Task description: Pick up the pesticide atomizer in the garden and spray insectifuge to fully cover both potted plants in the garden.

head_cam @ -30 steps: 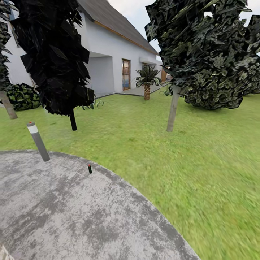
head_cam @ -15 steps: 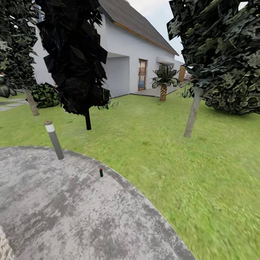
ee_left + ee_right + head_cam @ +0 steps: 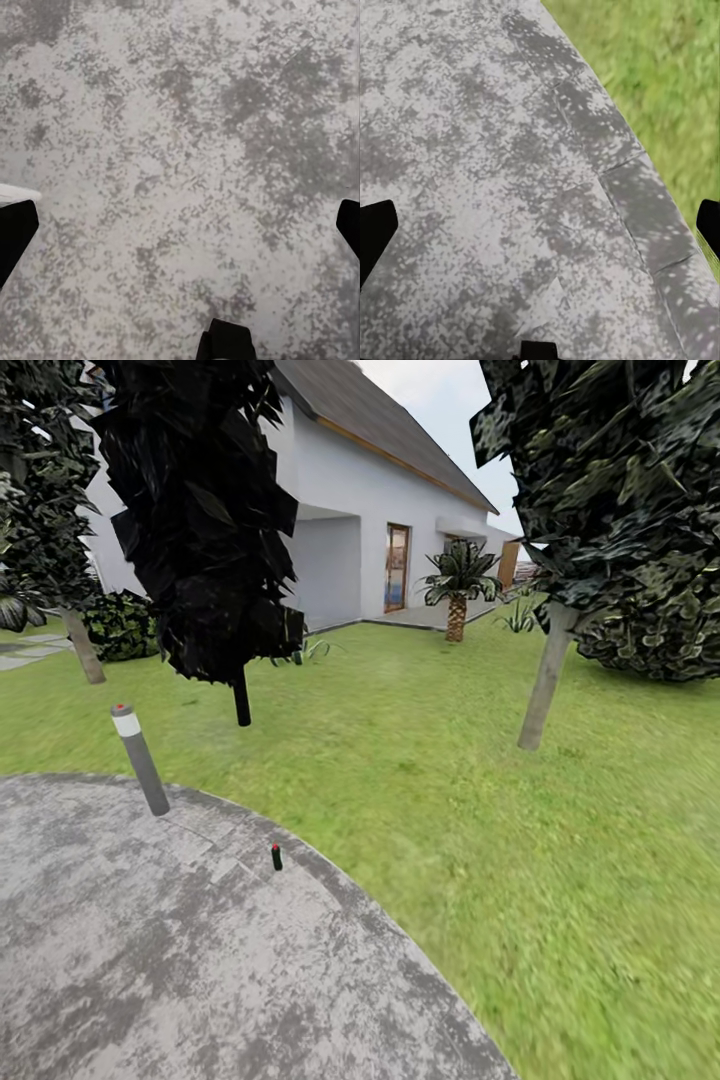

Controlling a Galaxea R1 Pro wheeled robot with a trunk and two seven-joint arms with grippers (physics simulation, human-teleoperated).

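**Atomizer standing near the patio edge**

From the head camera I see the atomizer [image 3: 276, 856] upright on the grey patio [image 3: 150, 960], just inside its curved rim where the lawn [image 3: 450, 780] begins. A grey lamp [image 3: 139, 759] with a red dot leans at the patio's edge, well apart from the atomizer. Dark trees [image 3: 200, 510] and a white house [image 3: 350, 510] stand beyond.

On my left wrist camera the left fingers [image 3: 15, 232] sit wide apart at the frame's sides, nothing between them, over bare stone. The right fingers [image 3: 375, 232] are likewise spread and empty, over stone with grass [image 3: 660, 67] just past the rim. The atomizer lies ahead of both, untouched.
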